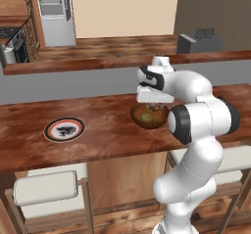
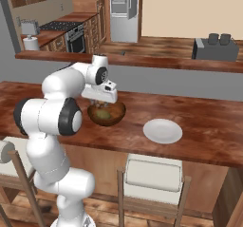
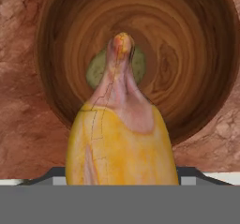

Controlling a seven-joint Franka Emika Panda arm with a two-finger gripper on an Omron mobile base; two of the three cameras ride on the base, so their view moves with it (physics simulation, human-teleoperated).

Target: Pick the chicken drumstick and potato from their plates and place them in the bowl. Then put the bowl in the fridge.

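Bowl (image 3: 187,54) dark-brown, ringed wood grain. Drumstick (image 3: 119,138) yellow, pinkish neck. Potato (image 3: 96,68) olive-green. Plates: black-rimmed (image 1: 64,129) patterned centre; plain white (image 2: 163,130).

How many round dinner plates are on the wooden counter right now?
2: the black-rimmed patterned plate lies left of the dark-brown wooden bowl, and the plain white plate lies right of it. Both are empty.
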